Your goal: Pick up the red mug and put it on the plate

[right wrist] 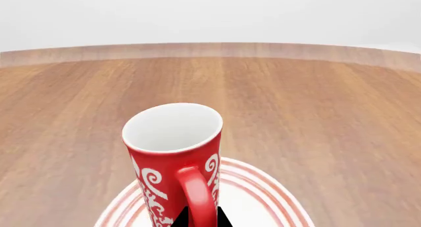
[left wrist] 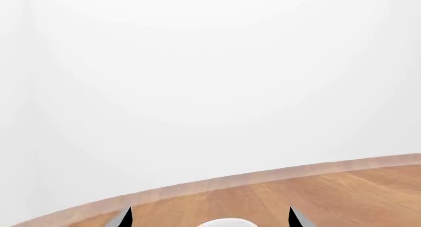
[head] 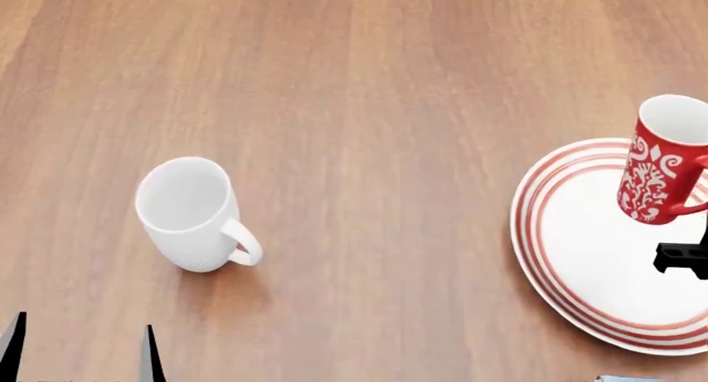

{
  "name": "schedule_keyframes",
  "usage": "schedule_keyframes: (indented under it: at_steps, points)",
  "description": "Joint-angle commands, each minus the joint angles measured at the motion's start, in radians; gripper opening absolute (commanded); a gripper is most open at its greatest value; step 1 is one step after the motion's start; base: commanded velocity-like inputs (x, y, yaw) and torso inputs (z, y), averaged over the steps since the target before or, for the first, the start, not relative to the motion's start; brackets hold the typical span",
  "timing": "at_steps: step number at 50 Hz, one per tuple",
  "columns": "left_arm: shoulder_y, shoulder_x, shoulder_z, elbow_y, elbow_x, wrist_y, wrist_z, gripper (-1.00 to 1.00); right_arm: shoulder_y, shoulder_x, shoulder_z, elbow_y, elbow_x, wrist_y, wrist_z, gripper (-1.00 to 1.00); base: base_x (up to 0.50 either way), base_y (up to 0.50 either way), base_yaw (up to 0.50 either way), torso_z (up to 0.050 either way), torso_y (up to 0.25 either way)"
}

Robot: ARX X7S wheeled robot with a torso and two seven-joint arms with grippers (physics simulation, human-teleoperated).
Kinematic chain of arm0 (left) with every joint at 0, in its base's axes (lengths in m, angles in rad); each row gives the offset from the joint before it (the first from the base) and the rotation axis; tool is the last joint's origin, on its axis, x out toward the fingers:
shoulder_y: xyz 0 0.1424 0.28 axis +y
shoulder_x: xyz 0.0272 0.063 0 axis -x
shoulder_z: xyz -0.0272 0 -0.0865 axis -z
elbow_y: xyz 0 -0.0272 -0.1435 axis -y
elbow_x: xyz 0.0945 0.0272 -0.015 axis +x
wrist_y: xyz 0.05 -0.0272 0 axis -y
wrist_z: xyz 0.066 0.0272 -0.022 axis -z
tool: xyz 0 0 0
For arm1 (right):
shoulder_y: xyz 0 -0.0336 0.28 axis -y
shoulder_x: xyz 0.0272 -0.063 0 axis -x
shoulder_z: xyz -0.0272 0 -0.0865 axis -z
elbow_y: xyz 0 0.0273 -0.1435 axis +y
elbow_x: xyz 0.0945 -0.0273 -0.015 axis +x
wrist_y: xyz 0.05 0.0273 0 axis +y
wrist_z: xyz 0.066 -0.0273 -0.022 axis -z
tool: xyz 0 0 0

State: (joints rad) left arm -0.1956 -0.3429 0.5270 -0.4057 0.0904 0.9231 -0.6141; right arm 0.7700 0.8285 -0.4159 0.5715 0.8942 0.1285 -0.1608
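Your red mug (head: 661,171): white swirls outside, white inside. Plate (head: 575,258): white, concentric red rim rings. Other mug (head: 191,214): plain white. Desk (head: 366,108): brown woodgrain.

Frame edges crop the plate (head: 575,258) and the red mug (head: 664,162); the left hand (right wrist: 199,218) shows only dark slivers.

The plate (head: 575,274) is found at the right of the surface (head: 366,84), partly cut off by the edge of the head view. The patterned mug (head: 661,162) is seen upright over the plate's far part, its handle pinched by the right tool (right wrist: 199,218). The other mug (head: 188,212) is placed well apart to the left, with the left tool (head: 80,349) just in front of it.
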Motion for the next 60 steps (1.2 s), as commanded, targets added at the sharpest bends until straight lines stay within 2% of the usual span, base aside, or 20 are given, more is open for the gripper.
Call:
schedule_keyframes:
  at_steps: [1, 27, 60]
  points:
    - [-0.001, -0.001, 0.003, -0.001, 0.000, 0.001, -0.003, 1.00, 0.005, -0.003, 0.009, 0.005, -0.010, -0.006, -0.003, -1.00, 0.00, 0.00, 0.00, 0.004, -0.092]
    - [-0.005, -0.004, 0.010, -0.005, -0.004, 0.010, -0.009, 1.00, 0.014, -0.015, 0.007, 0.009, -0.024, -0.012, 0.005, -1.00, 0.00, 0.00, 0.00, 0.004, -0.086]
    - [-0.006, -0.008, 0.019, -0.001, -0.012, 0.002, -0.015, 1.00, -0.011, -0.054, 0.005, 0.083, -0.055, -0.079, -0.014, -1.00, 0.00, 0.00, 0.00, 0.002, -0.008]
